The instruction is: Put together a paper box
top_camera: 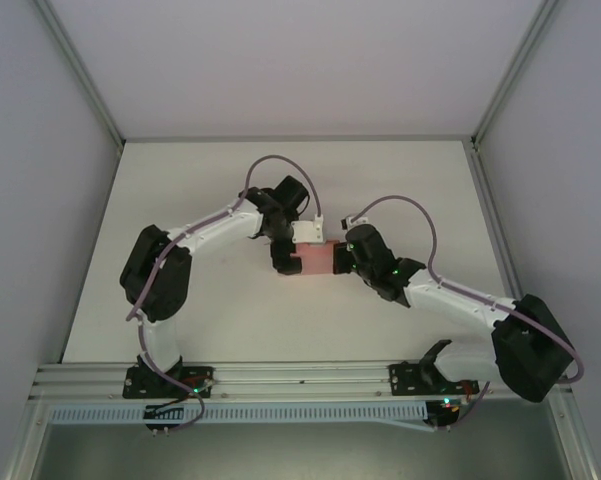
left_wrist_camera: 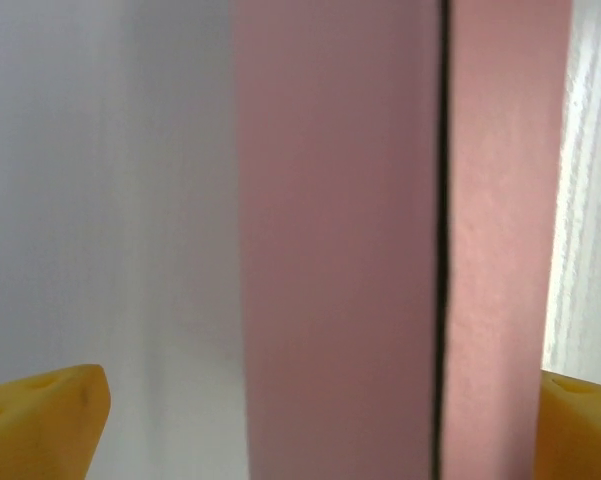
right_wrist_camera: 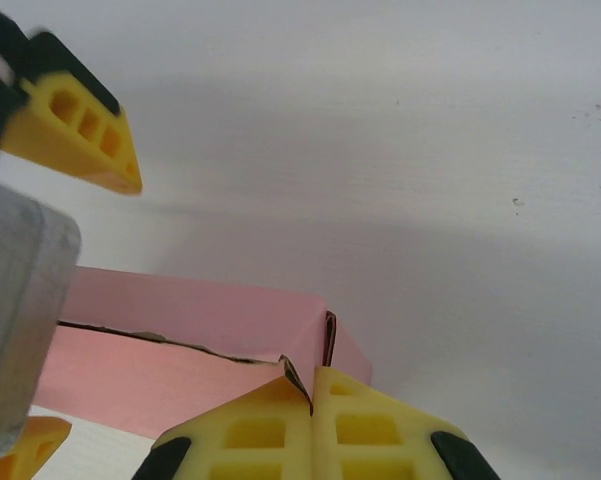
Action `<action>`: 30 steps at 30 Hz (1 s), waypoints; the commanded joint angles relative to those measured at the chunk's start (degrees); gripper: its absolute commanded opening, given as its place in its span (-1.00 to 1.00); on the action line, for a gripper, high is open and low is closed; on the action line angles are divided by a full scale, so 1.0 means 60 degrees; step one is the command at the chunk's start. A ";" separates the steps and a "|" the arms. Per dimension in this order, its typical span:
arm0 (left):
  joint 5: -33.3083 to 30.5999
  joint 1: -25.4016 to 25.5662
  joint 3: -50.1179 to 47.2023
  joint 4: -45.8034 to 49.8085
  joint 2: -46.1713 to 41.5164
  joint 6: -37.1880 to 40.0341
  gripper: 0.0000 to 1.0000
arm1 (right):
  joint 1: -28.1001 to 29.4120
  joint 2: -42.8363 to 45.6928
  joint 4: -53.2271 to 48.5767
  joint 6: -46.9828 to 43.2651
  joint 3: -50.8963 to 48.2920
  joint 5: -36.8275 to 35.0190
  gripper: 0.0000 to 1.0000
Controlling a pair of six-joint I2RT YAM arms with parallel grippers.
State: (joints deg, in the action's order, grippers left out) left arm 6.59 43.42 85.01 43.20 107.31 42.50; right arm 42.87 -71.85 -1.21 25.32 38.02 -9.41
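Left gripper [left_wrist_camera: 310, 430]: yellow fingers [left_wrist_camera: 45, 415] spread wide, one on either side of the small rectangular pink card paper box [left_wrist_camera: 370, 250]. The box stands between them, close up against the wrist camera and nearer the right-hand finger. Cannot tell whether that finger touches the card. A dark seam runs the length of the box face, where two panels meet.

Right gripper [right_wrist_camera: 311, 425]: yellow fingers pressed together, pinching a thin edge of card at the box corner nearest it. From there the box runs off to this gripper's left, held up above the white counter [right_wrist_camera: 430, 150]. A ragged dark gap shows along its top face, where one flap sits not quite flush. In this wrist view the left gripper's fingers straddle the box's far end, the upper one well clear of the card and the lower one down beside it.

Overhead: the box is directly between the two grippers, left gripper at its left end, right gripper at its right end, about mid-counter.
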 commanded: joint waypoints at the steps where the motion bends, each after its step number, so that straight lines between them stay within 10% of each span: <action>1: -0.0525 0.0142 -0.0054 -0.0690 -0.1140 -0.1002 1.00 | 0.0245 -0.0399 -0.1981 0.0630 0.0401 -0.0532 -1.00; 7: -0.2879 -0.0044 -0.2017 -0.2321 -0.3326 -0.3899 0.99 | 0.0311 -0.0566 -0.2307 0.0907 0.0566 -0.0656 -1.00; 30: -0.0152 -0.1285 -0.3049 -0.2441 -0.3209 -0.3650 0.00 | 0.0331 -0.1284 -0.2753 0.0526 0.1398 0.0048 -1.00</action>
State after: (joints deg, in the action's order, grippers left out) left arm 3.27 36.10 65.14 27.88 87.37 19.00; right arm 44.27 -77.73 -10.28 28.97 46.63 -11.79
